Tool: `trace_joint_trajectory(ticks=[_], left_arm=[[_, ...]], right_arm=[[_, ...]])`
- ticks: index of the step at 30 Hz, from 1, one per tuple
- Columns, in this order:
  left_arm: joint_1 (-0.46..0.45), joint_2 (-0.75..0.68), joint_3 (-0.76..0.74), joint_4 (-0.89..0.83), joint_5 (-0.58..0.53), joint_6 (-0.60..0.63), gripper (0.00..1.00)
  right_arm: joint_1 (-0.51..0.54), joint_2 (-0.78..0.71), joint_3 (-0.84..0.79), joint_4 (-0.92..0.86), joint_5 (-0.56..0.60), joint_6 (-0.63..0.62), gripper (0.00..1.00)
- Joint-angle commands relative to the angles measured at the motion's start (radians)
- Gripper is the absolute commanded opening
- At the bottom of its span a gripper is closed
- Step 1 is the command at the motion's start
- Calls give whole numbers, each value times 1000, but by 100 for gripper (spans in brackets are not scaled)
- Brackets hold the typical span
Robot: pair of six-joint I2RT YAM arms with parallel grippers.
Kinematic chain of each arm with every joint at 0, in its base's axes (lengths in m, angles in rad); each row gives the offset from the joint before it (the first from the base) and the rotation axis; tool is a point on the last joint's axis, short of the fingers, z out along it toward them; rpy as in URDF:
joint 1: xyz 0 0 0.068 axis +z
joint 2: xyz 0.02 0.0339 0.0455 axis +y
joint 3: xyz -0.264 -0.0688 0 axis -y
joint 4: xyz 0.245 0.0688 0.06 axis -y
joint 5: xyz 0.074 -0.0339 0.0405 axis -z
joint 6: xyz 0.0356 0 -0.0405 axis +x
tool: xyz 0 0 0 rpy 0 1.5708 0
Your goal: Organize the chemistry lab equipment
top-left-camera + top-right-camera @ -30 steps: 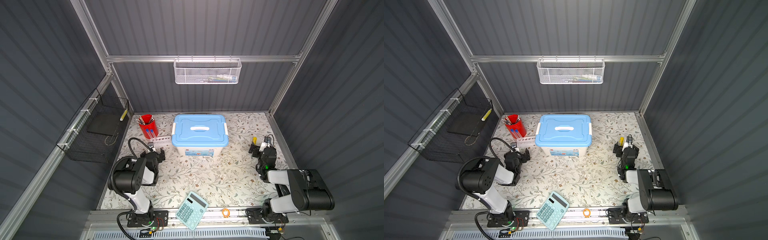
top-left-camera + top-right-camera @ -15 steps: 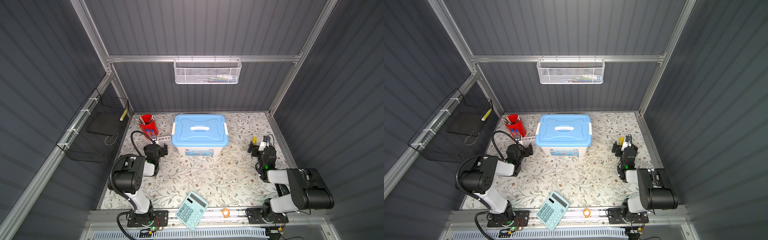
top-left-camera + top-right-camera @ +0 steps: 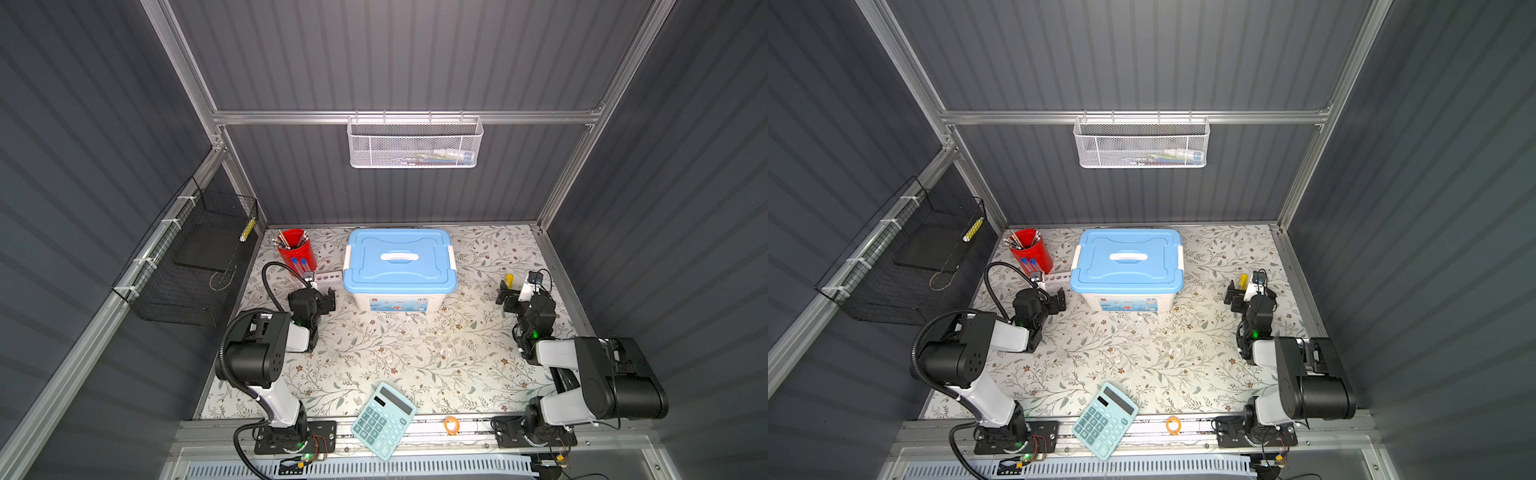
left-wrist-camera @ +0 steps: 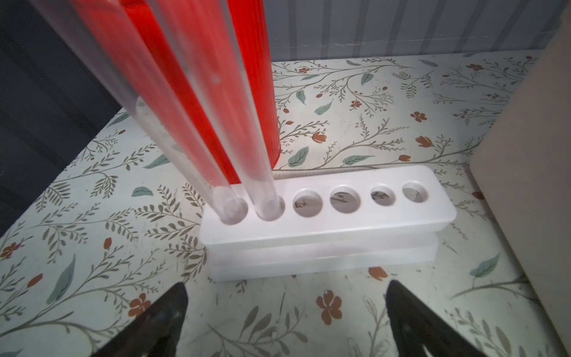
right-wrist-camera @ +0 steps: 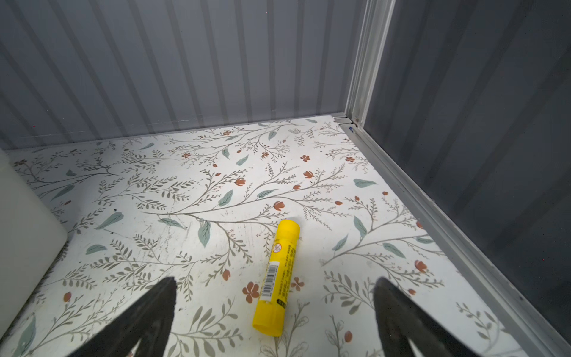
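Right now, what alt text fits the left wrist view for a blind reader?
Two clear tubes stand in a white six-hole rack, a red cup behind them. The open left claw faces the rack, touching nothing.

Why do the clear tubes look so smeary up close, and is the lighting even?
Left wrist view: the two clear test tubes stand close to the lens, so they blur and splay, while the white six-hole rack is sharp; right wrist view: the yellow glue stick is crisp; both top views: floral table bright, walls dim.
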Motion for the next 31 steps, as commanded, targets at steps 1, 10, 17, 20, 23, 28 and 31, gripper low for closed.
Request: trace_joint_trajectory(ticks=[1,10,17,20,23,28,31], left_arm=[[9,3,5,3,4,11,100],[9,3,5,2,4,11,100],[9,3,5,1,4,10,100],[9,3,5,2,4,9,100],[9,3,5,1,4,10,100],[9,2,5,1,4,10,100],[9,2,5,2,4,10,100]], right_arm=[[-7,-7,-16,29,11,26,99],[-32,-8,-14,21,-252,-39,99],[-35,-14,5,-21,-36,49,99],[-31,-7,-2,2,-24,48,99],[-31,0,32,-50,-57,38,99],[-33,0,48,-85,-80,34,99],[-34,3,39,-61,-82,34,99]])
